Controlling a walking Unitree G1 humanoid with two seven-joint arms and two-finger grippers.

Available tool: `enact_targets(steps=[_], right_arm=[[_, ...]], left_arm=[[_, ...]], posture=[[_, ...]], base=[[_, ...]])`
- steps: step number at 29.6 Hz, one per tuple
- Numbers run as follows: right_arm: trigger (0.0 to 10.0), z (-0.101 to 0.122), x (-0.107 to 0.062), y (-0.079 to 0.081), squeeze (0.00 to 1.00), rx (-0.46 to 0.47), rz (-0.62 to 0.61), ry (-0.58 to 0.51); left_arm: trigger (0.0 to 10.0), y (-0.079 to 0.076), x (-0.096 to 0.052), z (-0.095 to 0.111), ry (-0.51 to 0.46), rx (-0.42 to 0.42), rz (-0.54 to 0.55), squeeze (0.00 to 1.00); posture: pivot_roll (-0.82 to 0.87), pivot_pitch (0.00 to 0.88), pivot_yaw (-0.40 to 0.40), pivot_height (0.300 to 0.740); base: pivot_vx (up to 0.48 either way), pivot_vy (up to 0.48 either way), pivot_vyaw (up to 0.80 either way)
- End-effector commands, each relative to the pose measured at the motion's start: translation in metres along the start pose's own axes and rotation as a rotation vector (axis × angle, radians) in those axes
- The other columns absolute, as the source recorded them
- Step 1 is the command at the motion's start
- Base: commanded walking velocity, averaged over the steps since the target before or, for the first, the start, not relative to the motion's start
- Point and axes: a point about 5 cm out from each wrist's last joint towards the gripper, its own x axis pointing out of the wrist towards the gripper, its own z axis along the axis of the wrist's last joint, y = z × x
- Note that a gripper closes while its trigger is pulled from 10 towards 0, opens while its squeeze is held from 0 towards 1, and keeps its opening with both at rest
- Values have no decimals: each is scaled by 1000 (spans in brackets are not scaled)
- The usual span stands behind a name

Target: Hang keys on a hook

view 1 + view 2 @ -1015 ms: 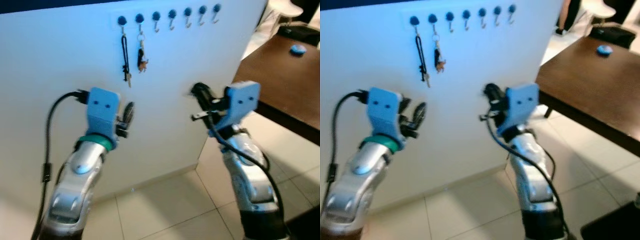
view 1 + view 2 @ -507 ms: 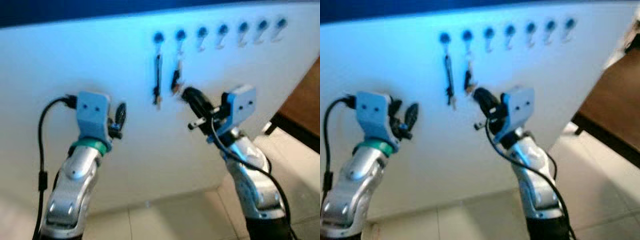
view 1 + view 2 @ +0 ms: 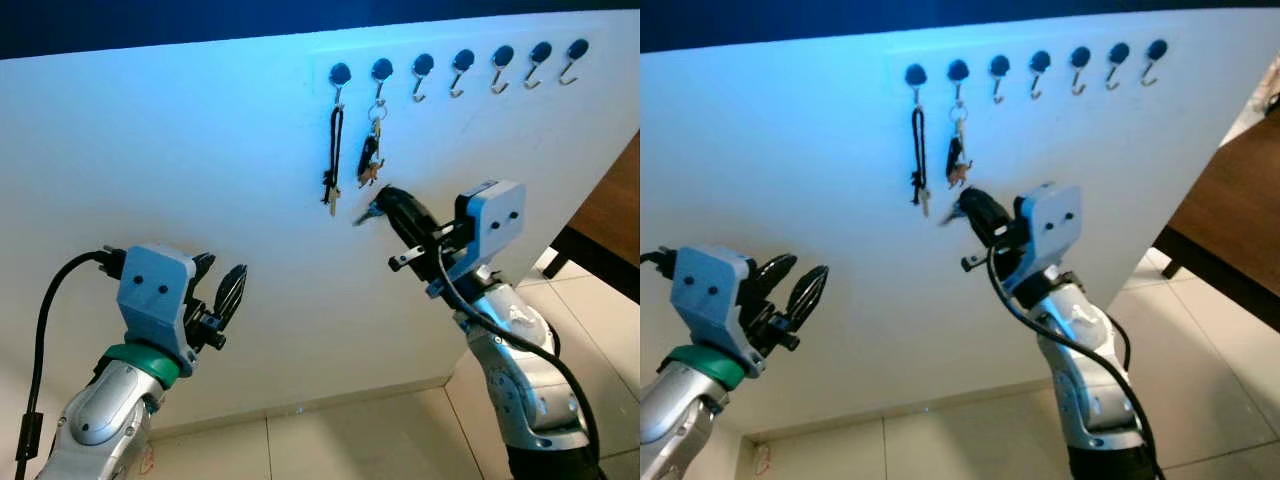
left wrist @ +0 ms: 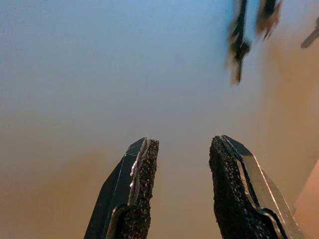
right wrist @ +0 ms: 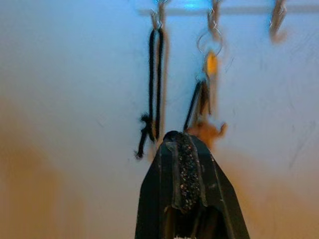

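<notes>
Right tool (image 3: pixel 385 207) clenched, moved across to hanging keys (image 3: pixel 368 165); left tool (image 3: pixel 222 295) released.

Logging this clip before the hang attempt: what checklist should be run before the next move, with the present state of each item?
1. Right gripper shut on the key, whose tip sticks out: ok.
2. Free hook available: third hook is bare: ok.
3. Key's ring exposed for hooking: cannot tell.
4. Right gripper lined up with the bare hook: not ok, it sits below the hanging key ring on the second hook.
5. Left gripper open, low and apart from the hooks: ok.
</notes>
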Motion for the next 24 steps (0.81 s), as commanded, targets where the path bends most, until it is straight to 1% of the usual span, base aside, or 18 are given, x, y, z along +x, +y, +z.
enact_targets(steps=[1, 2, 3, 6, 8, 10, 12, 15, 17, 20, 22, 24], right_arm=[[10000, 21, 11, -14, 0, -46, -77, -88], [10000, 30, 14, -21, 0, -64, -122, -121], [10000, 30, 14, -21, 0, -64, -122, -121], [10000, 46, 18, -34, 0, -98, -187, -172], [10000, 57, 18, -42, 0, -132, -228, -203], [10000, 57, 18, -42, 0, -132, -228, -203], [10000, 63, 17, -46, 0, -160, -255, -219], [10000, 64, 16, -48, 0, -173, -267, -217], [10000, 63, 13, -54, 0, -189, -293, -201], [10000, 62, 12, -56, 0, -195, -301, -194], [10000, 61, 14, -57, 0, -198, -300, -187], [10000, 59, 20, -57, 0, -197, -276, -180]], left_arm=[[10000, -12, 12, 13, -64, -10, -22, 0], [10000, -15, 17, 19, -91, -19, -26, 0], [10000, -15, 17, 19, -91, -19, -26, 0], [10000, -18, 25, 31, -140, -35, -35, 0], [10000, -19, 31, 42, -183, -40, -61, 0], [10000, -19, 31, 42, -183, -40, -61, 0], [10000, -20, 35, 51, -213, -42, -86, 0], [10000, -20, 36, 54, -224, -41, -99, 0], [10000, -21, 39, 59, -240, -45, -116, 0], [10000, -22, 40, 60, -245, -49, -120, 0], [10000, -23, 42, 63, -251, -57, -121, 0], [10000, -25, 43, 66, -258, -69, -126, 0]], posture=[[-99, 40, 109, 740], [-101, 39, 110, 740], [-101, 39, 110, 740], [-104, 41, 112, 740], [-105, 41, 114, 740], [-105, 41, 114, 740], [-111, 41, 118, 740], [-112, 41, 119, 740], [-116, 41, 123, 740], [-116, 41, 123, 740], [-118, 39, 124, 740], [-113, 38, 120, 740]], base=[[0, 0, 0], [0, 0, 0], [0, 0, 0], [0, 0, 0], [0, 0, 0], [0, 0, 0], [0, 0, 0], [0, 0, 0], [0, 0, 0], [0, 0, 0], [0, 0, 0], [0, 0, 0]])
